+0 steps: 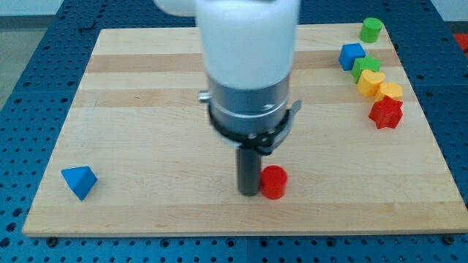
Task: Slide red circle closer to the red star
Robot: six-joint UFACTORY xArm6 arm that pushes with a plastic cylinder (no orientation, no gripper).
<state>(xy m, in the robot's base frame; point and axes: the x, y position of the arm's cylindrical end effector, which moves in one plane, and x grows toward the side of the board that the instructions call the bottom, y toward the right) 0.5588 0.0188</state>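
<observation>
The red circle (274, 182) is a short red cylinder near the board's bottom edge, a little right of centre. My tip (250, 193) stands right against its left side, touching or nearly touching. The red star (386, 113) lies at the view's right, at the lower end of a string of blocks, far up and right of the red circle. The arm's white and grey body hides the board's middle above the tip.
A green cylinder (371, 29), a blue block (352, 55), a green block (367, 67), a yellow heart (371, 82) and a yellow block (390, 91) run down the right side to the red star. A blue triangle (79, 181) lies at bottom left. The wooden board (146, 109) ends near the red star.
</observation>
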